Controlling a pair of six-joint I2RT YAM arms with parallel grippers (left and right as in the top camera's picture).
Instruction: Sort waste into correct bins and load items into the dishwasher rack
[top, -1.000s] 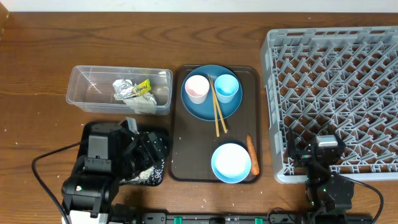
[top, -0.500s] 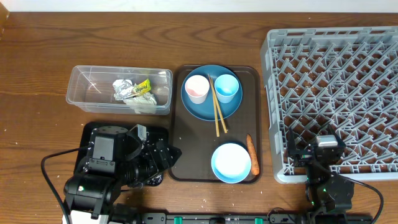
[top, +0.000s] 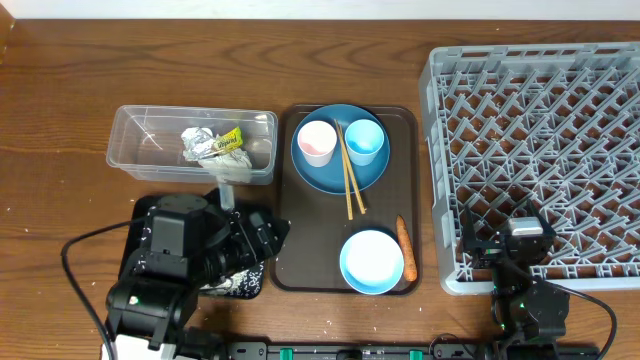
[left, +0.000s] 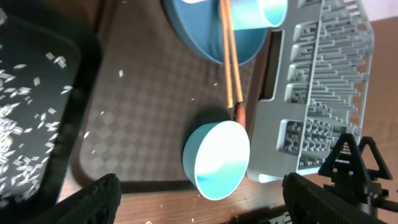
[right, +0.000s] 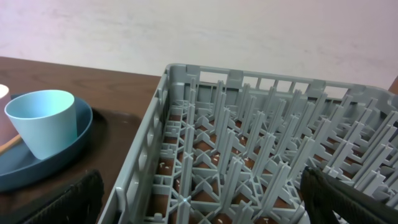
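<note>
Crumpled foil (top: 200, 146) and wrapper (top: 231, 139) lie in the clear tub (top: 135, 150) at left; rice grains (left: 18, 124) dot the black tray (top: 143, 209); left gripper (left: 200, 184) above its right edge, fingers wide, empty; plate (top: 325, 172), bowl (top: 372, 262), carrot (top: 405, 249) on the brown tray (top: 300, 262); right gripper (right: 208, 200), fingers wide, at the rack (top: 540, 140).

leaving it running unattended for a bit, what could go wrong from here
The carrot piece lies right beside the light-blue bowl, near the edge of the brown tray. The open left end effector reaching for one could shove the other.

The chopsticks rest across the blue plate between the pink cup and blue cup, so lifting any of these might roll them off.

Loose rice grains on the brown tray look too small to pinch.
</note>
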